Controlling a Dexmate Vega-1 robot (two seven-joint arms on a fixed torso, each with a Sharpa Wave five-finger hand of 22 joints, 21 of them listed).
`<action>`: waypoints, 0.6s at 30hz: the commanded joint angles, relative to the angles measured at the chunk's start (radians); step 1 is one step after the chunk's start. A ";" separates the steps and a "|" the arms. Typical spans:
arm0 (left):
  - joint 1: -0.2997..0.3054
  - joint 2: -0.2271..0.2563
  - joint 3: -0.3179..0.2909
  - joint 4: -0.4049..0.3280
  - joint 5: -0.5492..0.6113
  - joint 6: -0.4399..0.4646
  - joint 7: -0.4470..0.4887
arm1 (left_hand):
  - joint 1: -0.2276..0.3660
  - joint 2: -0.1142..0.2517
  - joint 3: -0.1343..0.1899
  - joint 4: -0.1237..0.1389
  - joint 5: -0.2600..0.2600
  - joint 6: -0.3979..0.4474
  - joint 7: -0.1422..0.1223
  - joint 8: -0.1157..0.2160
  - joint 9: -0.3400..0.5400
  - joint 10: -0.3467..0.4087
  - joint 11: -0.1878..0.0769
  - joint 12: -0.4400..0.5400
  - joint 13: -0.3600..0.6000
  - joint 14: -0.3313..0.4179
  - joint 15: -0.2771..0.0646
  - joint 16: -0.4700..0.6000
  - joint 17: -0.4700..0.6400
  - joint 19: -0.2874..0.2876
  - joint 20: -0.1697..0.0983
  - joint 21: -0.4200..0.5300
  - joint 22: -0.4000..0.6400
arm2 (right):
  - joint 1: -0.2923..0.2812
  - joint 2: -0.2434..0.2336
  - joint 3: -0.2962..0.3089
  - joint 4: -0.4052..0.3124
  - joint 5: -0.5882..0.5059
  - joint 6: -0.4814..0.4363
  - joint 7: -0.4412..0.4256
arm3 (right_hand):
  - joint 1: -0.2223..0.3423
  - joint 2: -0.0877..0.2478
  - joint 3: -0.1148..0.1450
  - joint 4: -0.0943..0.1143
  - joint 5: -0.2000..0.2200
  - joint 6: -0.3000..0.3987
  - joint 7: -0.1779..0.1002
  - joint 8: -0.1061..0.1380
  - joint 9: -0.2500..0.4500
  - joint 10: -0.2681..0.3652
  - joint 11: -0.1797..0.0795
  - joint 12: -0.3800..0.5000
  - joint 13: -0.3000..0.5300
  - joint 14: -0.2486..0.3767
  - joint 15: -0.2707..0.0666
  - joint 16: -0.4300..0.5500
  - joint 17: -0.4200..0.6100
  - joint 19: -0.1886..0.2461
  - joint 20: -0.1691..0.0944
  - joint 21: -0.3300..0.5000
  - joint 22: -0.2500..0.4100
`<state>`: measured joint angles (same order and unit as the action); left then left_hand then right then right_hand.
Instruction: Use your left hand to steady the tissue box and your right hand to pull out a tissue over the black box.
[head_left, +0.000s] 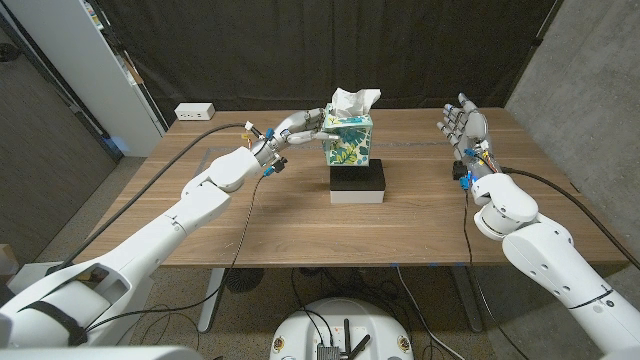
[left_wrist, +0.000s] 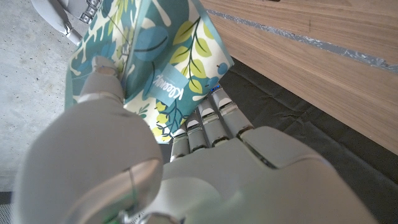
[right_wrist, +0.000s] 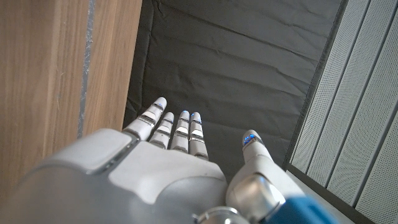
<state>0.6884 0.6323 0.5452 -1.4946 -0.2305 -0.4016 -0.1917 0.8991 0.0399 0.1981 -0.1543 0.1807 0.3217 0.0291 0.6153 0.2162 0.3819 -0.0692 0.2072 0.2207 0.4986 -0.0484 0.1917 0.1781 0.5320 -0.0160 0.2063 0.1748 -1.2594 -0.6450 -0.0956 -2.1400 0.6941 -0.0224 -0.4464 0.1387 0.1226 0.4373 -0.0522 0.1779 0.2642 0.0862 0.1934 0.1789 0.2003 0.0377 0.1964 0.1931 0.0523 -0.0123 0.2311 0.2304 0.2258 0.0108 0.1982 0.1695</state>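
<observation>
A leaf-patterned tissue box (head_left: 350, 142) is held upright in the air above and behind a black box (head_left: 358, 180) at the table's middle, with a white tissue (head_left: 353, 99) sticking out of its top. My left hand (head_left: 297, 128) grips the tissue box from its left side, fingers and thumb against the cardboard (left_wrist: 168, 68). My right hand (head_left: 463, 127) hovers open well to the right of the box, fingers spread and pointing forward, holding nothing (right_wrist: 168, 143).
The black box sits on a white base (head_left: 358, 197). A white power strip (head_left: 195, 112) lies at the table's back left corner. A dark curtain hangs behind the table. Cables run along both arms.
</observation>
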 joint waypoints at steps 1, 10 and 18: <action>-0.006 -0.005 0.002 0.008 -0.002 -0.005 -0.004 | -0.001 0.005 0.007 0.001 0.002 0.009 0.001 0.003 0.004 0.007 0.002 -0.002 0.006 0.010 -0.103 -0.002 0.002 0.004 -0.009 -0.001 0.003 | 0.008 -0.012 0.015 -0.019 0.003 -0.024 -0.011 | -0.008 0.049 0.001 0.008 0.003 0.002 0.004 -0.002 0.004 0.000 0.002 0.000 0.002 -0.001 0.008 0.002 0.005 0.010 0.000 0.005 0.006; -0.007 -0.006 0.002 0.007 0.001 -0.004 0.000 | -0.002 0.004 0.010 0.000 0.002 0.010 0.002 0.003 0.002 0.006 0.003 -0.002 0.006 0.009 -0.102 -0.002 0.002 0.004 -0.011 -0.002 0.003 | 0.013 -0.018 0.018 -0.022 0.001 -0.037 -0.013 | -0.007 0.050 0.003 0.011 0.003 0.002 0.005 -0.002 0.004 -0.002 -0.002 -0.001 0.002 -0.001 0.007 0.003 0.006 0.011 0.000 0.005 0.006; -0.011 -0.009 0.005 0.009 0.000 -0.002 -0.004 | -0.004 0.006 0.012 0.001 0.002 0.011 0.005 0.003 0.001 0.007 0.003 -0.002 0.006 0.009 -0.102 -0.002 0.002 0.004 -0.010 -0.003 0.003 | 0.022 -0.050 0.022 -0.046 -0.030 -0.100 -0.052 | -0.006 0.049 0.004 0.012 0.003 0.000 0.007 -0.002 0.003 -0.004 -0.001 -0.001 0.002 -0.002 0.009 0.003 0.007 0.011 0.001 0.004 0.006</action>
<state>0.6823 0.6270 0.5469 -1.4884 -0.2303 -0.4052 -0.1931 0.8932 0.0361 0.2011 -0.1516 0.1807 0.3216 0.0292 0.6117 0.2159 0.3819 -0.0692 0.2072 0.2257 0.4986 -0.0484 0.1917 0.1785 0.5320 -0.0160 0.2063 0.1748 -1.2490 -0.6600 -0.0812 -2.1597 0.6945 -0.0643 -0.4655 0.1386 0.1226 0.4358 -0.0453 0.1778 0.2642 0.0861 0.1934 0.1789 0.2003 0.0376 0.1964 0.1931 0.0468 -0.0069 0.2311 0.2352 0.2258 0.0108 0.1982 0.1695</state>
